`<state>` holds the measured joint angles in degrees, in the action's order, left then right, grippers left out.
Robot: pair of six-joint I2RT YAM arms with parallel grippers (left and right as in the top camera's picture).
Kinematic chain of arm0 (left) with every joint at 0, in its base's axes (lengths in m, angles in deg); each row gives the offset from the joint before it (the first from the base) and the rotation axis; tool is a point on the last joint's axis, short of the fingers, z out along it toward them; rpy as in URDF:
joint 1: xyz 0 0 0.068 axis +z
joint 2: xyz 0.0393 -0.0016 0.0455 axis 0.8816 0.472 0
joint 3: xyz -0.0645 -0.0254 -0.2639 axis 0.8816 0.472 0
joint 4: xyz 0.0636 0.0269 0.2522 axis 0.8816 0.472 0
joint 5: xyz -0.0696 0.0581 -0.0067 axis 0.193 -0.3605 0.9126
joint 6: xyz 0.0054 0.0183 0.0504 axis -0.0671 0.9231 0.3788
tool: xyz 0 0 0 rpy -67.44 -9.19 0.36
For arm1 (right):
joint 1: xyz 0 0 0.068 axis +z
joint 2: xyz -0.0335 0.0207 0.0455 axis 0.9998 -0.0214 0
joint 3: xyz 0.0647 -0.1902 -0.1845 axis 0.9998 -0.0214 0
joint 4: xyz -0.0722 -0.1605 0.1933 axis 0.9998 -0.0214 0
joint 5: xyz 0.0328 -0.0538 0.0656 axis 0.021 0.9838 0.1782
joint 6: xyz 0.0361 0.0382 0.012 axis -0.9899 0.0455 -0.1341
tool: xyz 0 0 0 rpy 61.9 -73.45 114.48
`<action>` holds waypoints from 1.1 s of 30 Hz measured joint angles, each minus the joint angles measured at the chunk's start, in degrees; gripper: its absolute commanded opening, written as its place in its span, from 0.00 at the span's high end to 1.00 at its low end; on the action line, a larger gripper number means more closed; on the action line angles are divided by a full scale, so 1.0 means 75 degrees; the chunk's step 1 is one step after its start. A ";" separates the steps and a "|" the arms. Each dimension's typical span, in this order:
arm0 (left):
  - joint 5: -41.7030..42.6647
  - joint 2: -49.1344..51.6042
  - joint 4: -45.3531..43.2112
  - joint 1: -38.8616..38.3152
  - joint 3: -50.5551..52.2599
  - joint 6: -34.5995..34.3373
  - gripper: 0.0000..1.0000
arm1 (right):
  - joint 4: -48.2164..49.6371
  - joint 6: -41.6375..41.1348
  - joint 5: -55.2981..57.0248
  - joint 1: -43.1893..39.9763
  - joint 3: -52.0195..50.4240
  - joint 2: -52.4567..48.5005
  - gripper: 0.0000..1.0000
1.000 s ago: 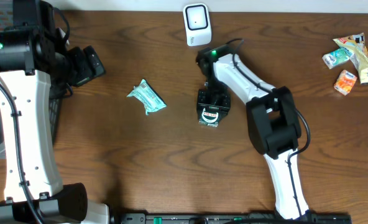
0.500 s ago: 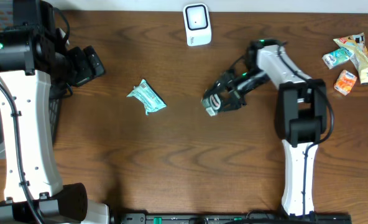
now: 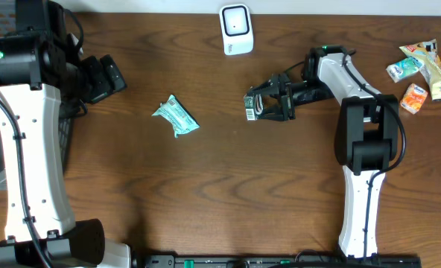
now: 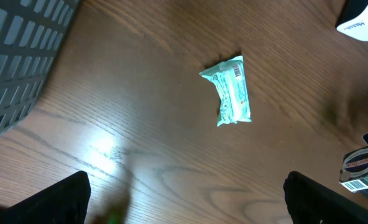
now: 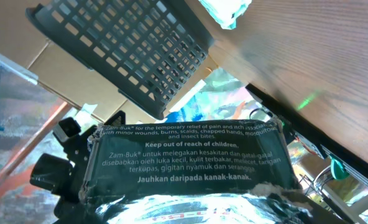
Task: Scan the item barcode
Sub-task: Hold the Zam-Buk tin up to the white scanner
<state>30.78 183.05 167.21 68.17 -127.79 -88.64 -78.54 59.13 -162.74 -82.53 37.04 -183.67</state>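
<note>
**A:** Fingers first. Right side?

**B:** Pinching. The right gripper [image 3: 267, 105] has its jaws part-way closed and pressed on either side of a small dark box with white print in shiny clear wrap. The gripper is turned on its side and points left across the table.

**A:** Barcode showing?

**B:** A white barcode label is visible on the box's end from overhead. The left wrist view catches it too, at the frame's right edge, next to a red-and-white label. In the right wrist view the box fills the lower frame, with its lettering facing the camera.

**A:** Position against the scanner?

**B:** The white rounded barcode scanner with a dark window [image 3: 235, 30] stands at the far table edge. The box is nearer the robot and a little to the right of it, apart and not touching. It is lifted off the brown wooden tabletop [image 3: 205, 193].

**A:** Left side?

**B:** The left gripper [image 3: 109, 76] has its fingers [image 4: 53, 199] spread wide over bare wood, gripping nothing. It is near the table's left edge, and a dark grey plastic mesh basket [image 4: 16, 56] is beside it.

**A:** Loose items?

**B:** A crumpled teal-green wrapped packet [image 3: 176, 117] lies flat between the two grippers, well apart from both. A cluster of small yellow, pale green and orange snack packets [image 3: 422, 71] sits at the far right corner, well apart from the box.
</note>
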 measured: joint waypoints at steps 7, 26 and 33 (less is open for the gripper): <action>0.0000 0.0000 0.0000 0.0000 0.0000 -0.0003 0.02 | 0.0495 0.0041 0.0583 0.0236 0.0058 0.0000 0.49; 0.0000 0.0000 -0.0006 0.0000 0.0000 0.0000 0.02 | 0.5654 -0.3867 0.9734 0.1545 0.4030 -0.0052 0.45; 0.0000 0.0000 0.0000 0.0000 0.0000 0.0000 0.02 | 0.7947 -0.3853 1.0736 0.1851 0.4028 -0.0076 0.39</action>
<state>30.78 183.05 167.21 68.17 -127.79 -88.64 -18.94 30.23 -82.22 -68.66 67.25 -184.24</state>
